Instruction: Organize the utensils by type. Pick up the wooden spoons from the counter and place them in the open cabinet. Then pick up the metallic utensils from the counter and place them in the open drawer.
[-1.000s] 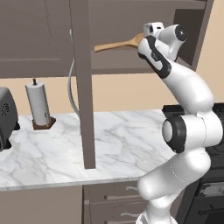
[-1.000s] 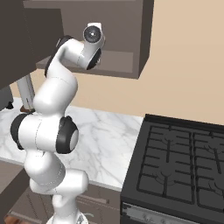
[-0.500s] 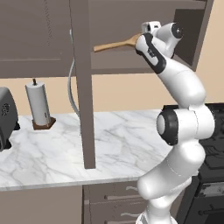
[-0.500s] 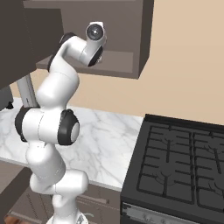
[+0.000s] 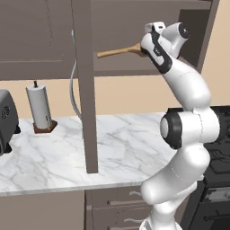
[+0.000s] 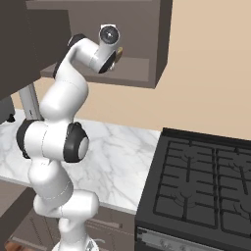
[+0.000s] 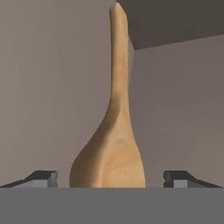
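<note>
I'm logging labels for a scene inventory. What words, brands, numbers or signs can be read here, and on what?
None: no readable text anywhere.
The toaster oven, paper towel roll, stove, cabinet and wooden spoon all carry no lettering.

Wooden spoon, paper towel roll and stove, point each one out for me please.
wooden spoon [image 5: 117, 51], left base view, on the middle of its handle.
paper towel roll [image 5: 38, 107], left base view, on the white side of the roll.
stove [image 6: 206, 181], right base view, on the black burner grate.
</note>
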